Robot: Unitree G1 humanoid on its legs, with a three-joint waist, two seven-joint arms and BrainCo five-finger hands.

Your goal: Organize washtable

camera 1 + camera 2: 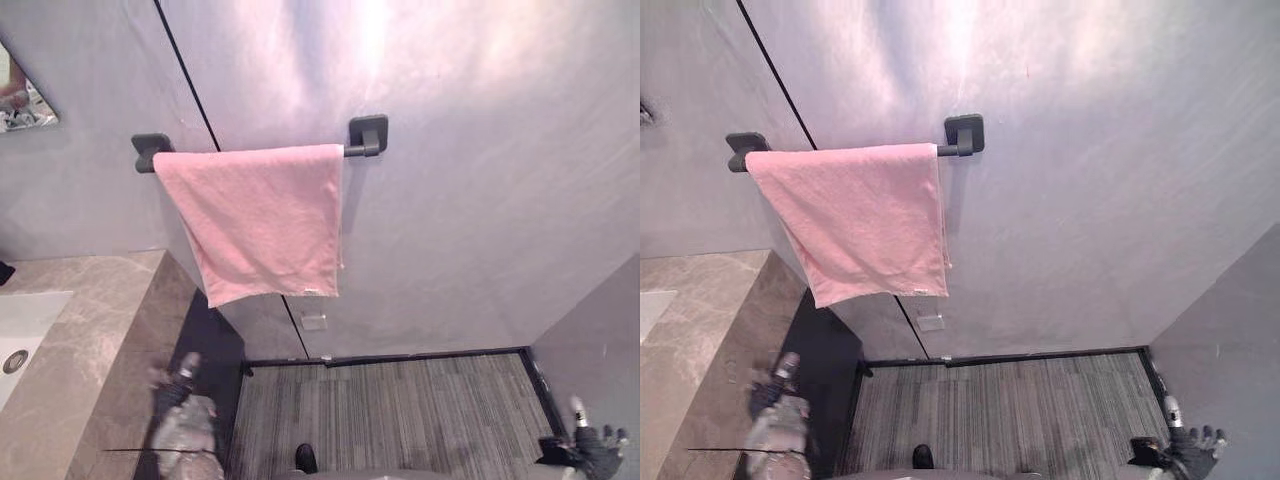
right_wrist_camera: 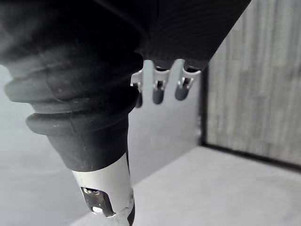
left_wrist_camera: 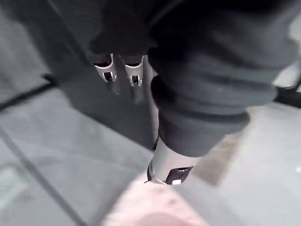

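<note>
Towel (image 1: 255, 220): pink, draped over the rail, upper middle of the frame, hanging flat against the grey wall (image 1: 480, 150)
Rail (image 1: 356, 151): dark, one bracket at each end
Washtable (image 1: 90, 340): stone-look counter, lower left, with a white sink (image 1: 22, 335) at the frame's left edge
Left hand (image 1: 182, 378): lower left, beside the counter's edge, fingers straight and relaxed
Right hand (image 1: 598, 440): lower right corner, beside the striped floor (image 1: 400, 410), fingers straight and spread

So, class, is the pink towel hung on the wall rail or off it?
Hung on it: the pink towel drapes over the dark rail and hangs down flat, not bunched.
</note>
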